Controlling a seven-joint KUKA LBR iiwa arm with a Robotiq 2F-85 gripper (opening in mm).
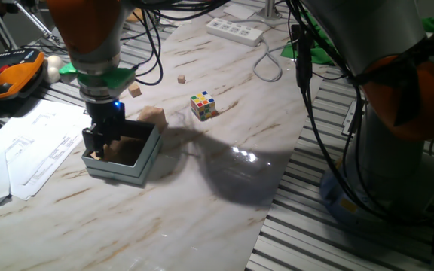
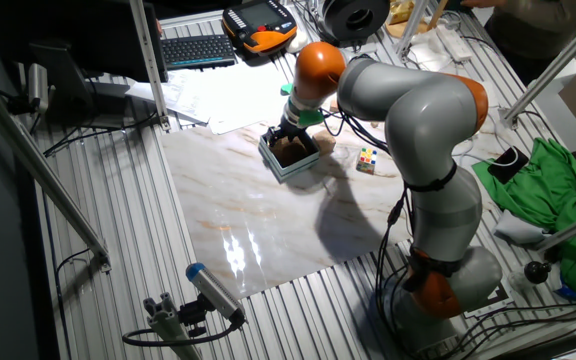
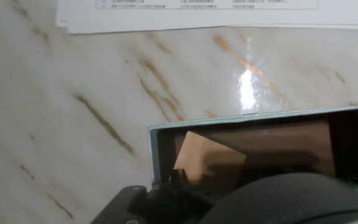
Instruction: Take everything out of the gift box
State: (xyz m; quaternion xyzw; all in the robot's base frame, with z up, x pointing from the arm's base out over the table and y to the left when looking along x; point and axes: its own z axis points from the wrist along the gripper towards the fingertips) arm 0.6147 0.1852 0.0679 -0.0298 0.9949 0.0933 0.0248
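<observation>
The grey-blue gift box (image 1: 119, 175) sits at the left of the marble table, also seen in the other fixed view (image 2: 284, 167). My gripper (image 1: 101, 150) reaches down into the box's left corner. A light-tan wooden block (image 3: 207, 163) lies inside the gift box (image 3: 241, 118), right by a dark finger (image 3: 169, 182); whether the jaws press on it is hidden. A second wooden block (image 1: 153, 115) rests on the table just behind the box. The multicoloured puzzle cube (image 1: 203, 105) stands on the table to the right, and it also shows in the other fixed view (image 2: 368, 160).
White paper sheets (image 1: 29, 150) lie left of the box and touch the marble. A tiny tan cube (image 1: 181, 78) and a white power strip (image 1: 236, 30) lie farther back. The arm's grey base (image 1: 398, 135) stands right of the table edge.
</observation>
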